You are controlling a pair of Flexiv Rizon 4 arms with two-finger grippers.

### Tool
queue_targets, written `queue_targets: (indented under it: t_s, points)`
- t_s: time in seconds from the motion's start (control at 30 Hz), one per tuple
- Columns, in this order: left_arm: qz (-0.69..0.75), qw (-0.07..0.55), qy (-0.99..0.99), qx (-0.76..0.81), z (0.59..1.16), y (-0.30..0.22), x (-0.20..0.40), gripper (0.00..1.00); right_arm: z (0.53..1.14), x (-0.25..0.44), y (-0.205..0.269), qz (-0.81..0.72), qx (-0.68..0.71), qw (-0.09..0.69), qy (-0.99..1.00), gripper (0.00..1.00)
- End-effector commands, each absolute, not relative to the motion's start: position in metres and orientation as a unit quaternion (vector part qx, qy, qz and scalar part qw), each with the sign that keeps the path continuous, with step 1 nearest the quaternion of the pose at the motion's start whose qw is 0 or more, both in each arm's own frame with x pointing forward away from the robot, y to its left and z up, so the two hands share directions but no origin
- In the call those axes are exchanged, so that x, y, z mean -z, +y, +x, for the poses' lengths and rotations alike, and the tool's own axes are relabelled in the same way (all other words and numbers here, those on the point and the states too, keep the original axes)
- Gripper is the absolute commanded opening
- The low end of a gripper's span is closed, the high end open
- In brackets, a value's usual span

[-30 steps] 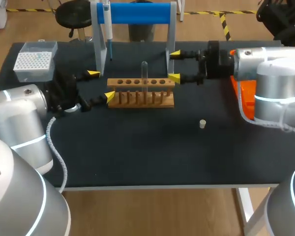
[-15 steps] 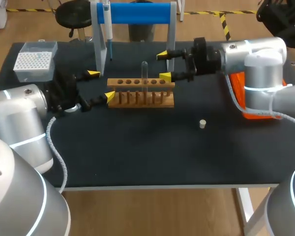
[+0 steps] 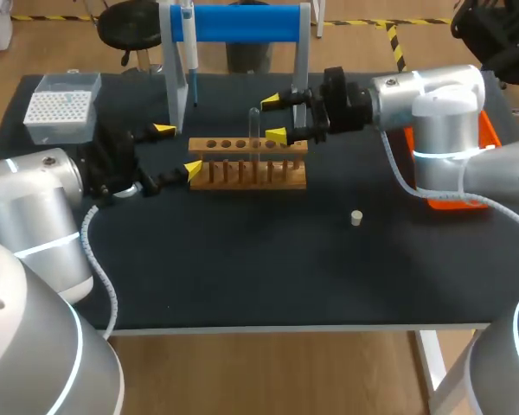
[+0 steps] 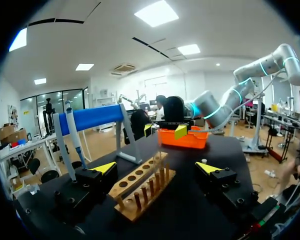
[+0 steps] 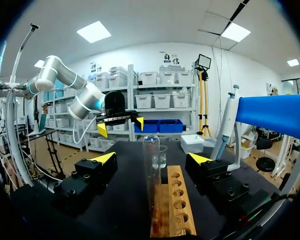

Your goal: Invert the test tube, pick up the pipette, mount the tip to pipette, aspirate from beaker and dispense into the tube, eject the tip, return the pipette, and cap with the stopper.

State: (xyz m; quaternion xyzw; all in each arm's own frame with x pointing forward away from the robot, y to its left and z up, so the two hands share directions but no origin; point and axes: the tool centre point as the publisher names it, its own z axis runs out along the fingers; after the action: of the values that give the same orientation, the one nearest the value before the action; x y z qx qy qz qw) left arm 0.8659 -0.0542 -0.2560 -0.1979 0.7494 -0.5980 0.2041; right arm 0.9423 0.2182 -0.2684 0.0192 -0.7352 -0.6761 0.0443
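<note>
A clear test tube stands upright in the wooden rack, mouth down as far as I can tell. My right gripper has come in from the right and is open, its yellow tips on either side of the tube's upper part without touching it. From the right wrist the tube rises between the spread fingers of the right gripper. My left gripper stands open at the rack's left end; in its own view the rack lies between the fingers of the left gripper. The pipette hangs on the blue stand.
A tip box sits at the back left. The small stopper lies on the mat right of the middle. An orange tray lies under my right arm. A beaker stands beyond the rack in the right wrist view.
My right arm has moved left along the rack, bringing its open fingers around the test tube. The left arm and the tube have stayed still.
</note>
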Motion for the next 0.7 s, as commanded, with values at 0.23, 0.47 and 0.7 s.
queue_targets:
  t_s: [0.23, 0.47, 0.7]
  points:
    - [-0.198, 0.205, 0.749, 0.597, 0.865, -0.055, 0.256, 1.00, 0.947, 0.277, 0.235, 0.011, 0.680, 0.029, -0.733, 0.73]
    - [-0.198, 0.205, 0.749, 0.597, 0.865, -0.055, 0.256, 1.00, 0.945, 0.278, 0.238, 0.010, 0.684, 0.021, -0.729, 0.61]
    - [-0.198, 0.205, 0.749, 0.597, 0.865, -0.055, 0.256, 1.00, 0.940, 0.278, 0.244, 0.011, 0.687, 0.018, -0.726, 0.51]
